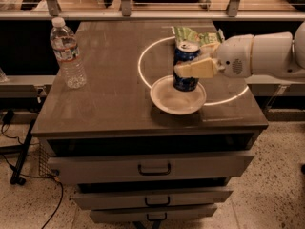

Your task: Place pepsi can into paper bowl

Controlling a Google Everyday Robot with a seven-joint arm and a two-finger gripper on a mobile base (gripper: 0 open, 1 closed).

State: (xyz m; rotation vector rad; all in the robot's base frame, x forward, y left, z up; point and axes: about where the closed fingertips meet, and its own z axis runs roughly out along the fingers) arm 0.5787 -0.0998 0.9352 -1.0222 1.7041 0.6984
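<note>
The pepsi can (pixel 184 56) is dark blue with a silver top and stands upright over the back part of the paper bowl (pixel 177 100), its base just above the bowl. The bowl is round, white and shallow, near the front of the cabinet top. My gripper (pixel 193 67) reaches in from the right on a white arm (pixel 259 55) and is shut on the can's side, one pale finger (pixel 196 69) across its front.
A clear plastic water bottle (pixel 67 53) stands at the left of the dark cabinet top (pixel 109 89). A green snack bag (pixel 196 35) lies behind the can. A bright ring of light (pixel 143 56) marks the surface. Drawers are below, a shelf frame behind.
</note>
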